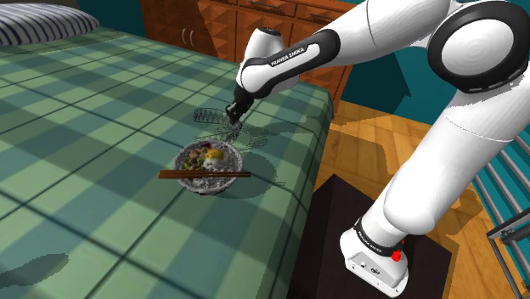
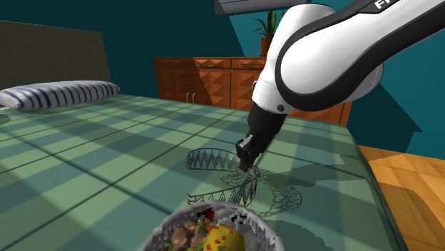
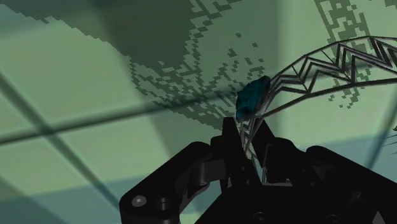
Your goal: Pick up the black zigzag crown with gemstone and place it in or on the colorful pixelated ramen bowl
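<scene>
The black zigzag crown [image 1: 211, 117] is a thin wire ring that hangs a little above the green plaid bed [image 1: 76, 153], with its shadow on the cover below. My gripper [image 1: 233, 114] is shut on its rim. In the wrist view the fingers [image 3: 270, 149] clasp the band just beside the teal gemstone [image 3: 253, 98]. The pixelated ramen bowl [image 1: 208, 167], with chopsticks laid across it, sits on the bed just in front of the crown, nearer the shoulder camera. From the second exterior view the crown [image 2: 212, 158] and gripper [image 2: 247, 162] hover behind the bowl [image 2: 207, 229].
A striped pillow [image 1: 38, 27] lies at the far corner of the bed. A wooden dresser [image 1: 255, 25] stands behind the bed. The bed's edge [image 1: 316, 144] drops to a wooden floor, beside my dark stand [image 1: 365, 246]. A metal railing [image 1: 510, 212] is at the shoulder view's right.
</scene>
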You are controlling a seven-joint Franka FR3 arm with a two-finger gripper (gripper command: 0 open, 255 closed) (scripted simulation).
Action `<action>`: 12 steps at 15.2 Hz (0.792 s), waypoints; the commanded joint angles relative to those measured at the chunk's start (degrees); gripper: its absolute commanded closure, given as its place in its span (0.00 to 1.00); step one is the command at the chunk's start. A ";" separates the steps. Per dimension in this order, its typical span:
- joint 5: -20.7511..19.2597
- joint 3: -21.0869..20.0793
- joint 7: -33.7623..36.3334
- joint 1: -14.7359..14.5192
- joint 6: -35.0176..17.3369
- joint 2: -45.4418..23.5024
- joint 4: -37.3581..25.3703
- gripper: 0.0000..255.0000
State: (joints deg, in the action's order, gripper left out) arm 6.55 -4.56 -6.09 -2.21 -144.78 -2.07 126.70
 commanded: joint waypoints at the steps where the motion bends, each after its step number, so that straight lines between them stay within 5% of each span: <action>1: -0.07 0.05 0.07 0.06 1.51 0.93 -0.57 1.00; 12: -0.58 0.19 0.85 0.19 9.78 4.62 -5.16 1.00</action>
State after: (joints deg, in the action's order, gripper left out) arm 6.01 -4.39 -5.27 -2.04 -135.74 2.28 121.98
